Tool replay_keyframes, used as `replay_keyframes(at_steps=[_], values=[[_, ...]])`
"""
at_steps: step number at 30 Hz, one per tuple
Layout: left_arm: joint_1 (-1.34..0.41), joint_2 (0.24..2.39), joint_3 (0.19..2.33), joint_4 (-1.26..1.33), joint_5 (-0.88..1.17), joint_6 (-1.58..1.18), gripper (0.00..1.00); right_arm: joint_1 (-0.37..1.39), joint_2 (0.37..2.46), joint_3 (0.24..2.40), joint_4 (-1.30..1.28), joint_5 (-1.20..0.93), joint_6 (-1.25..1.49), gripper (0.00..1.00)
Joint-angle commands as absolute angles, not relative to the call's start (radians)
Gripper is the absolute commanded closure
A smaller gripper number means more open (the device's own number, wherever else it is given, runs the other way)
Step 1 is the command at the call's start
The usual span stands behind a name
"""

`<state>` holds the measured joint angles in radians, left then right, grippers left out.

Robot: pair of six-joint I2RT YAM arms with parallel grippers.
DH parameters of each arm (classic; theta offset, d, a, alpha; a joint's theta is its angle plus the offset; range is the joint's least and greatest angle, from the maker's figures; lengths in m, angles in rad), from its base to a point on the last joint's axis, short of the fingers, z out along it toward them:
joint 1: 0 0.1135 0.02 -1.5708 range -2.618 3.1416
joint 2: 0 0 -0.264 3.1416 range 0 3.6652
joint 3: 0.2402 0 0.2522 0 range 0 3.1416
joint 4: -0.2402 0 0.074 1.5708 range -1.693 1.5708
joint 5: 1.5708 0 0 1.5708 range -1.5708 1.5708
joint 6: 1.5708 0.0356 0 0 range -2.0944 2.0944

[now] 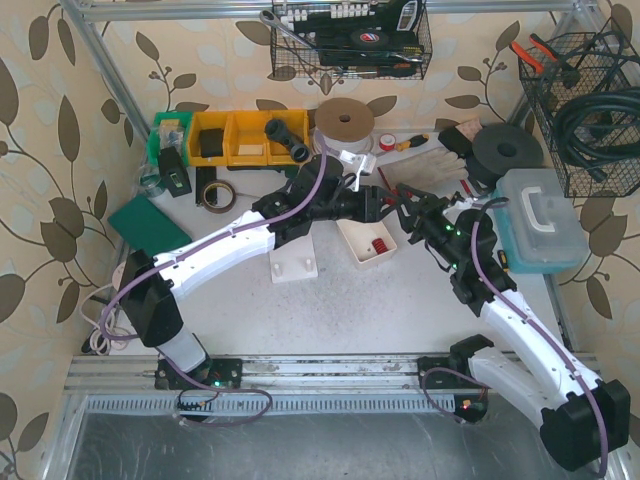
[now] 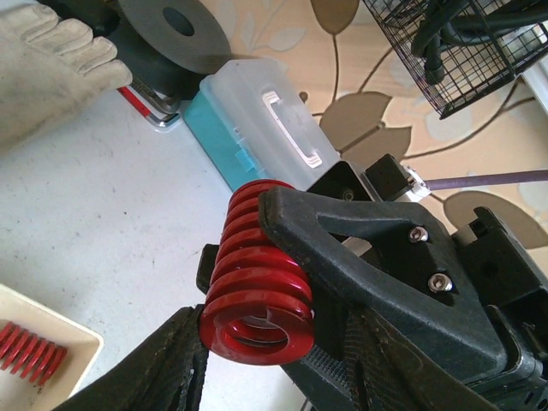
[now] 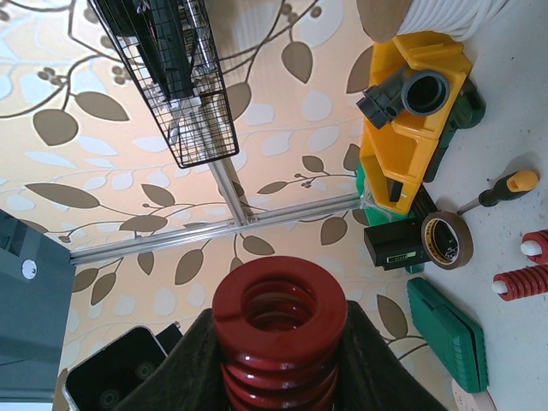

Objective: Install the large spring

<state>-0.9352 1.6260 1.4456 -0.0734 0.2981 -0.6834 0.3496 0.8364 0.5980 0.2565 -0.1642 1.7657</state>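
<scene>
**Large spring held where the two grippers meet**

I see the large red coil spring (image 3: 278,318) clamped between the right gripper's (image 3: 278,355) black fingers, bottom centre of the right wrist view, its open end facing the camera. In the left wrist view the same spring sits low and centre, tilted, with one right finger lying along its side. My left gripper (image 2: 278,364) has its jaws apart on either side of the spring's lower end; I can't tell whether they touch it. In the overhead view both grippers meet at upper centre, just above the cream rectangular tray (image 1: 352,244), which holds a smaller red spring (image 2: 30,351).
</scene>
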Motion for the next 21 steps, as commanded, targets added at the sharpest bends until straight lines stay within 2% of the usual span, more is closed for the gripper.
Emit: replay_keyframes(at_steps=[1,15,21], values=[[-0.932,1.621,1.486,-0.064,0.327,-0.663,0.52,0.362,0.821,0.623,0.300,-0.177,1.777,1.00],[-0.927,1.623,1.461,-0.046,0.312,-0.677,0.49,0.383,0.817,0.595,0.352,-0.163,1.813,1.00],[-0.924,1.628,1.463,-0.026,0.313,-0.688,0.56,0.396,0.824,0.591,0.362,-0.157,1.825,1.00]])
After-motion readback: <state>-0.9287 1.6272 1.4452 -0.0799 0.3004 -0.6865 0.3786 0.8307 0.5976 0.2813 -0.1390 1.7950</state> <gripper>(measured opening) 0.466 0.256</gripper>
